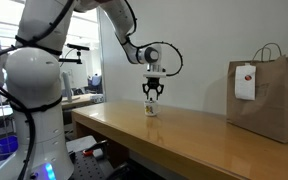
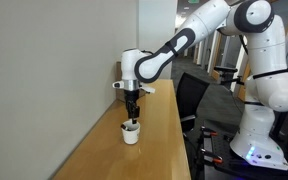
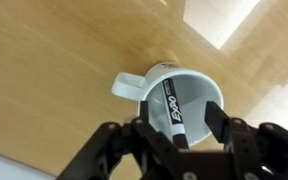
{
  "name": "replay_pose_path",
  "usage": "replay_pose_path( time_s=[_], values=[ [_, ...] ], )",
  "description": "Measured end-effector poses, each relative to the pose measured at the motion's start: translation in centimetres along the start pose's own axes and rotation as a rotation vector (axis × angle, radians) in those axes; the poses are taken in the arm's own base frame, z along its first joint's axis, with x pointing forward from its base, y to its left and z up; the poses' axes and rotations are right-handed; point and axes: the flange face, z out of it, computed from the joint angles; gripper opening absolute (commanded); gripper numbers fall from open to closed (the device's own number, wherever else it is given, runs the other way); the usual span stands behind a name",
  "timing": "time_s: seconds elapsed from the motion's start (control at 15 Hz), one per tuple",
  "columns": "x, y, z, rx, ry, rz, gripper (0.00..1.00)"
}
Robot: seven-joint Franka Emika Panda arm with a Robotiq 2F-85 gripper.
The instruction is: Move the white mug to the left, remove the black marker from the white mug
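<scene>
On the long wooden desk (image 1: 184, 140), the small white ceramic mug (image 3: 196, 92) stands upright, the black dry-erase marker (image 3: 171, 108) leaning inside it. Directly above, the gripper (image 3: 184, 125) hangs parted astride the marker's upper end, holding nothing. The marker looks light, stiff and slick, so pinch its barrel squarely. The mug is probably breakable.

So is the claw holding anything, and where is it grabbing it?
Nothing yet. The claw is open, with a finger on each side of the black marker standing in the white mug.
</scene>
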Motion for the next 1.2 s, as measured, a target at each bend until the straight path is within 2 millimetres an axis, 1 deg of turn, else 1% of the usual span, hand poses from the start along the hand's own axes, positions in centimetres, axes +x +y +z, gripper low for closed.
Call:
replay_pose_path(
  time_s=[0.07,0.33,0.47,0.53,0.73,0.8,0.87,1.0,1.07,1.13,1.2],
  values=[
    [0.6,0.1,0.4,0.005,0.001,-0.009,0.56],
    [2.4,-0.4,1.8,0.025,0.006,-0.048,0.51],
    [2.8,-0.4,2.2,0.031,0.006,-0.052,0.49],
    [2.9,-0.3,2.4,0.033,0.006,-0.051,0.49],
    [2.9,0.1,3.0,0.041,0.000,-0.044,0.44],
    [2.8,0.3,3.2,0.042,-0.001,-0.042,0.33],
    [2.7,0.4,3.4,0.044,-0.003,-0.040,0.24],
    [2.6,0.5,3.6,0.048,-0.005,-0.037,0.13],
    [2.6,0.6,3.7,0.048,-0.005,-0.036,0.05],
    [2.6,0.6,3.7,0.048,-0.006,-0.035,0.01],
    [2.6,0.6,3.7,0.048,-0.005,-0.035,0.04]
  ],
)
